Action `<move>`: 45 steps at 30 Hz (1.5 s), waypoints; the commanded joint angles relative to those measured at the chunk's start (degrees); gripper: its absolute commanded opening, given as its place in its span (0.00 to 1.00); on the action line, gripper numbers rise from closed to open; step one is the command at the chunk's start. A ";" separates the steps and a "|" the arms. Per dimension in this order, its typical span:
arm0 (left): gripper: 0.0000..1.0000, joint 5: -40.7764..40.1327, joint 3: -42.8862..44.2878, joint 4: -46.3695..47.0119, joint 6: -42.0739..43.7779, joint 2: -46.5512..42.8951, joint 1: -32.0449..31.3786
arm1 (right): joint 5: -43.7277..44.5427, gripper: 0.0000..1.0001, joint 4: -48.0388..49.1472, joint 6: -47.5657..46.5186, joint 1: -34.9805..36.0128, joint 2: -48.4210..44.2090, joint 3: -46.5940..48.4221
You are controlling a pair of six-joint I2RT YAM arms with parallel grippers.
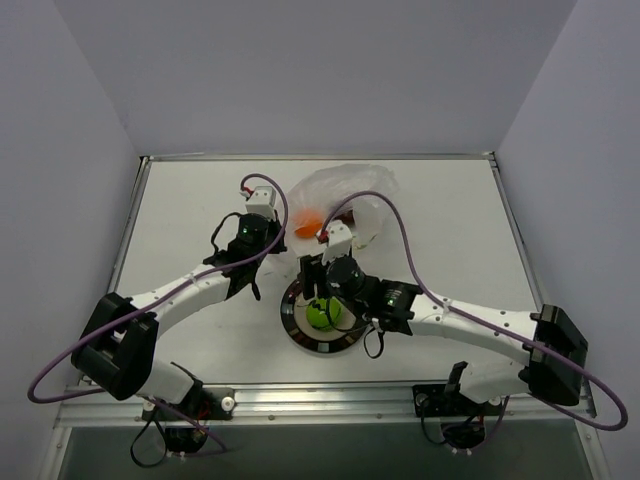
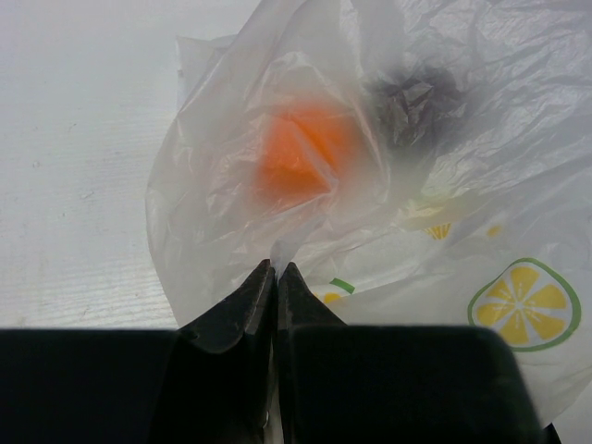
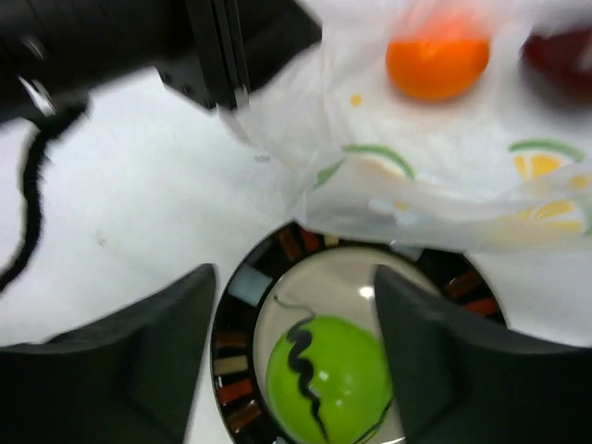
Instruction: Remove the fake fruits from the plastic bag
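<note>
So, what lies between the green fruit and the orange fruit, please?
The rim of the plate, then the plastic bag, in the right wrist view.

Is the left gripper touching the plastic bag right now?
Touching. In the left wrist view the left gripper has its jaws shut on a pinch of the plastic bag, with a fold of film poking up between the tips.

A fruit (image 1: pixel 321 314) lies on the plate (image 1: pixel 300 341) nearest me; behind it, the bag (image 1: pixel 350 185) holds two more fruits (image 3: pixel 437 54).

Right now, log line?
left jaws shut on plastic bag | right jaws open over green fruit on plate | orange fruit, maroon fruit in bag
</note>
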 commanded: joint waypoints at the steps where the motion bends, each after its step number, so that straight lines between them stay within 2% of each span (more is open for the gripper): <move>1: 0.02 -0.23 0.11 2.52 0.49 -1.56 -0.27 | 5.57 0.56 -1.34 -4.00 -0.89 -3.28 6.32; 2: 0.02 -0.05 0.11 2.61 0.49 -1.56 -0.27 | 6.19 0.48 -1.70 -4.80 -2.54 -2.58 7.63; 3: 0.02 -0.05 0.11 2.61 0.49 -1.56 -0.27 | 5.85 0.35 -1.87 -5.68 -3.78 -0.57 8.78; 5: 0.03 -0.05 0.02 2.69 0.49 -1.73 -0.27 | 4.36 0.23 -1.88 -6.48 -9.46 2.16 11.77; 6: 0.02 -0.05 0.02 2.69 0.49 -1.82 -0.27 | 3.31 0.21 -1.79 -6.48 -11.33 4.96 12.56; 8: 0.02 -0.40 -0.16 2.70 0.58 -2.00 -0.27 | 1.80 0.21 -1.96 -7.18 -14.85 9.44 14.84; 14: 0.02 0.48 -0.25 3.22 0.14 -1.91 -0.35 | 3.03 0.22 -2.14 -12.62 -16.97 20.60 21.42; 19: 0.02 1.00 -0.42 3.57 -0.39 -2.09 -0.35 | 3.74 0.22 -2.05 -15.27 -21.62 26.34 25.04; 23: 0.02 2.06 -0.33 4.27 -0.91 -1.30 -0.36 | 4.88 0.31 0.05 -14.92 -24.53 30.37 26.01; 26: 0.02 3.28 -0.42 4.98 -1.53 -0.51 -0.53 | 6.72 0.43 1.28 -15.09 -25.67 33.01 27.33; 27: 0.02 3.55 -0.33 5.24 -1.79 -0.24 -0.70 | 7.51 0.55 1.81 -15.26 -25.85 33.55 27.77; 28: 0.02 3.90 -0.25 5.50 -2.06 0.11 -0.88 | 7.78 0.62 2.16 -15.44 -26.11 33.99 28.21; 29: 0.02 4.08 -0.16 5.68 -2.15 0.72 -1.32 | 7.87 0.76 2.43 -15.96 -26.55 34.86 28.56; 33: 0.02 4.52 0.46 6.12 -2.41 2.31 -1.85 | 6.91 0.99 3.05 -17.90 -27.96 37.85 30.84; 37: 0.02 4.96 0.72 6.21 -2.67 3.10 -1.94 | 3.83 1.00 4.44 -18.17 -30.24 40.32 32.78; 41: 0.02 4.87 0.63 6.21 -2.59 3.19 -1.94 | -6.07 1.00 8.22 -15.01 -33.06 41.54 33.65; 45: 0.03 4.96 0.81 6.21 -2.67 3.63 -1.94 | -9.97 1.00 12.87 -12.81 -33.06 40.85 31.93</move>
